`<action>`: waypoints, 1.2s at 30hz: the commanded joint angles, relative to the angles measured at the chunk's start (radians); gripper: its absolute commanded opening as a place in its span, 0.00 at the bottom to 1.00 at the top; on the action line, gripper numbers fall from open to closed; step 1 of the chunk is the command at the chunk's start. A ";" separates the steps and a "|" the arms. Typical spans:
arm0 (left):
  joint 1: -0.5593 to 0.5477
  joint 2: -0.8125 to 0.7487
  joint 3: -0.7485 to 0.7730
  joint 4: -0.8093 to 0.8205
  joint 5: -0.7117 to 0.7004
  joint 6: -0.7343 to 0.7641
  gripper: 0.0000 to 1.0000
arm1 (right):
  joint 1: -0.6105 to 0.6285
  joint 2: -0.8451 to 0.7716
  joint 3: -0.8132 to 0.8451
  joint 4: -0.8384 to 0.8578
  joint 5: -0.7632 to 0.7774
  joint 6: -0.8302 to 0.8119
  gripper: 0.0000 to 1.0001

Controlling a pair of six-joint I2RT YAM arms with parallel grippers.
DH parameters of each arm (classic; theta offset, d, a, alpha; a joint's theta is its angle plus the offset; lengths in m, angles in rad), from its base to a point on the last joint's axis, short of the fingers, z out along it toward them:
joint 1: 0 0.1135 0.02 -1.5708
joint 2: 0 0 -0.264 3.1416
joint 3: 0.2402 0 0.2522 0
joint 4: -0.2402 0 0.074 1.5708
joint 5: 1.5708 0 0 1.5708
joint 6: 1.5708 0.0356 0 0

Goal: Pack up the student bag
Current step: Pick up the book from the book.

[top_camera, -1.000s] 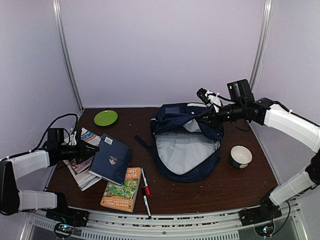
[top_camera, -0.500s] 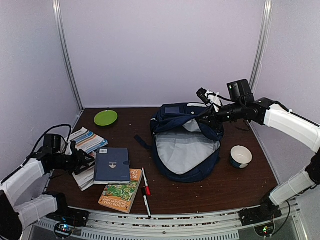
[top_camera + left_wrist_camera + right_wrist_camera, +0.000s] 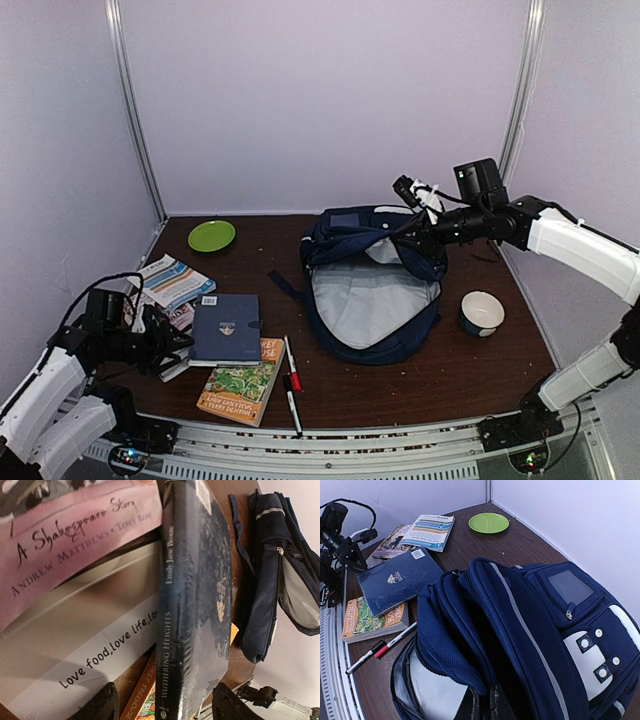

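Right gripper is pinching the open rim of the student bag, lying right of centre by the far edge of the worktop. We are judging it soft and floppy, best gripped at the zip edge. Left gripper is gaping wide before a navy book.

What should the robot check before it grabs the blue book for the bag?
1. Bag open, grey lining showing: ok.
2. Right gripper shut on the bag's rim, holding it up: ok.
3. Left gripper open, one finger each side of the blue book's spine: ok.
4. Blue book held: not ok, fingers apart from it.
5. Pens lie flat near the way to the bag: ok.
6. Bag empty inside: cannot tell, part hidden.
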 commanded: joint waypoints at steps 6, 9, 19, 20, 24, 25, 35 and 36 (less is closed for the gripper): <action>-0.009 0.008 -0.159 0.357 0.120 -0.166 0.65 | -0.010 0.016 0.030 0.058 -0.003 0.016 0.00; -0.009 0.033 -0.189 0.446 0.128 -0.212 0.60 | -0.010 0.021 0.032 0.058 -0.003 0.014 0.00; -0.010 0.159 -0.216 0.640 0.157 -0.275 0.44 | -0.008 0.018 0.032 0.053 0.000 0.013 0.00; -0.010 0.170 -0.222 0.665 0.163 -0.288 0.42 | -0.008 0.016 0.032 0.052 0.001 0.012 0.00; -0.009 0.195 -0.229 0.710 0.176 -0.313 0.30 | -0.008 0.009 0.028 0.052 0.004 0.009 0.00; -0.010 0.194 -0.231 0.711 0.177 -0.313 0.27 | -0.008 0.008 0.030 0.051 0.003 0.009 0.00; -0.010 0.042 -0.109 0.578 0.148 -0.267 0.00 | -0.007 0.025 0.136 -0.039 0.015 -0.032 0.00; -0.010 0.024 -0.077 0.551 0.143 -0.240 0.00 | -0.007 0.029 0.158 -0.060 0.016 -0.040 0.00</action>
